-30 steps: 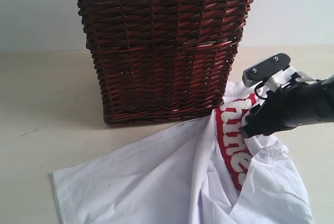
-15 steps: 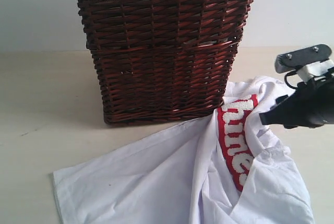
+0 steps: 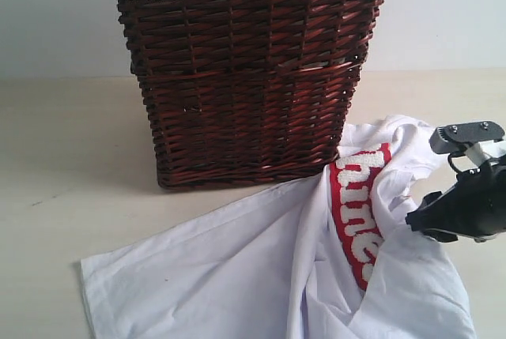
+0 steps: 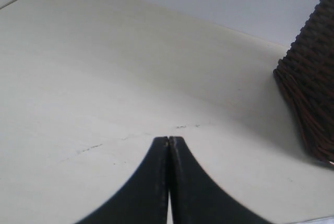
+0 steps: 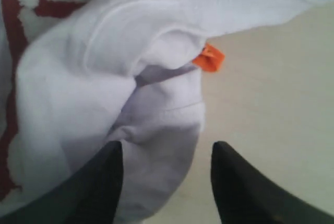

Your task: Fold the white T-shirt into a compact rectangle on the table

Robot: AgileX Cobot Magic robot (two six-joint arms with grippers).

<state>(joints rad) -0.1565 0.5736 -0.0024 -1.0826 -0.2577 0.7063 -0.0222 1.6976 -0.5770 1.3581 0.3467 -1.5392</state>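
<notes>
Right gripper [image 5: 167, 153] jaws parted, white T-shirt [image 5: 99, 83] collar bunched between them; left gripper [image 4: 168, 141] closed

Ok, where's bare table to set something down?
Bare table lies left of the wicker basket, down to the white T-shirt's hem; a smaller patch right of the basket, behind the shirt. Crowded front right: shirt bunched against the basket, right gripper over it.

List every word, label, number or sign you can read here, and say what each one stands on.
"...me": fuzzy white letters on the red band of the white T-shirt, running sideways. Only the end looks readable; the rest is creased and folded under.
Orange neck tag: too blurred to tell whether it bears any print.
Wicker basket: no text or label shows.
</notes>
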